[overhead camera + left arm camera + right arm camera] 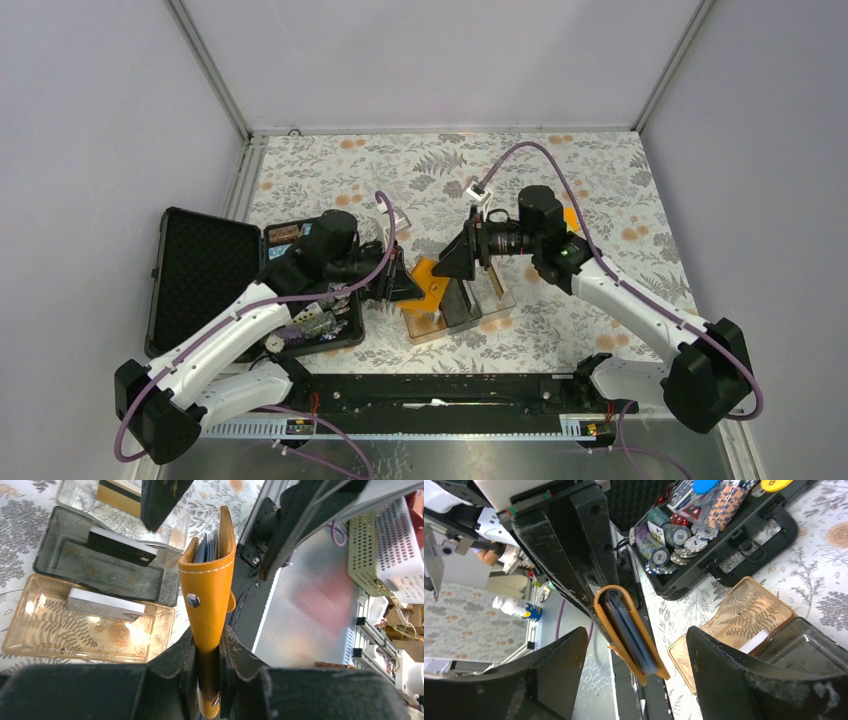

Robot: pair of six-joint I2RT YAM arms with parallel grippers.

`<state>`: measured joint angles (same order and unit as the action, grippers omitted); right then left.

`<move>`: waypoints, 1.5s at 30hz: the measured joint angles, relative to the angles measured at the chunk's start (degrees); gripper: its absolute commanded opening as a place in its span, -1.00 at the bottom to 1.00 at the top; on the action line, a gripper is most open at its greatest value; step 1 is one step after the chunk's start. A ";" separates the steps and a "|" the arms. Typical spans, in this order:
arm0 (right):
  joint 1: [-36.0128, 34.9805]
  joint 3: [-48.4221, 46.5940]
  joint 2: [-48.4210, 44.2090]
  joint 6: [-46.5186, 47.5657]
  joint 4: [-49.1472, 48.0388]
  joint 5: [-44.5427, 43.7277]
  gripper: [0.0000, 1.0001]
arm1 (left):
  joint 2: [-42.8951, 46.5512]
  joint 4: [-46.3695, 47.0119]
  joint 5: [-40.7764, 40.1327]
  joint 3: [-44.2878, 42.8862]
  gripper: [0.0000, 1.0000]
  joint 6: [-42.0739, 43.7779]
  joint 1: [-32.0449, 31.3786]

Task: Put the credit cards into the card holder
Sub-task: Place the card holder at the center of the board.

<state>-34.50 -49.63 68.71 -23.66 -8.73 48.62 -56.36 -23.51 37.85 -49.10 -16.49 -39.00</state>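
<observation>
My left gripper (207, 647) is shut on the folded end of the orange card holder (210, 592) and holds it on edge above the table (428, 283). Blue credit cards (207, 547) sit inside it, their edges showing at the mouth (634, 637). My right gripper (636, 655) is open and empty, its fingers on either side of the holder's open end without touching it; it also shows in the top view (455, 262). More cards lie in the tray: a black one (122, 546), a silver-white one (105, 605), a gold one (117, 495).
A clear divided tray (497, 300), with amber (30, 640) and smoky (60, 565) compartments, sits just under the grippers. An open black case (205, 275) with poker chips (664, 535) lies at the left. The arms' base rail (440, 390) runs along the near edge.
</observation>
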 measured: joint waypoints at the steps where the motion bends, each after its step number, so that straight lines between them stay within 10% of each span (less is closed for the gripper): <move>1: 0.00 0.00 0.70 -0.39 -0.44 1.57 0.35 | -0.02 0.22 0.85 0.00 -0.83 0.02 0.00; 4: 0.00 0.00 2.58 -1.05 -1.20 4.59 -0.39 | -0.02 0.85 2.45 0.00 -0.71 0.00 0.00; 6: 0.00 0.00 3.28 -1.92 -1.79 6.54 -1.00 | -0.04 0.85 2.47 0.00 -0.30 0.00 0.02; 9: -0.07 0.11 3.13 -2.34 -2.73 7.02 -1.00 | -0.15 0.61 1.79 0.04 0.60 0.13 0.26; 12: 0.04 0.11 2.32 -2.36 -1.22 -0.42 -1.00 | -0.11 0.26 -2.47 0.04 0.95 0.39 0.09; 23: 13.18 0.35 -1.07 -7.82 3.65 -37.59 -1.00 | 6.05 -2.12 -24.74 0.02 0.97 -1.53 6.32; 31: 22.77 3.89 3.56 -11.02 0.55 -48.28 -1.00 | 8.35 -4.37 -37.59 0.02 0.97 -4.68 7.89; 35: 24.70 5.09 8.02 -11.41 -0.02 -48.92 -0.68 | 9.94 -5.18 -38.80 0.04 0.98 -7.93 11.80; 41: 25.92 8.70 10.03 -12.98 0.28 -49.20 0.45 | 12.44 -5.95 -41.57 0.04 0.97 -9.66 16.13; 45: 25.99 9.16 9.33 -12.68 1.84 -52.28 0.86 | 14.67 -7.76 -47.15 0.04 0.98 -10.10 16.87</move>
<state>-8.51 -40.47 78.04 -36.34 -6.90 -3.66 -41.69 -31.27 -9.30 -49.06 -26.59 -22.13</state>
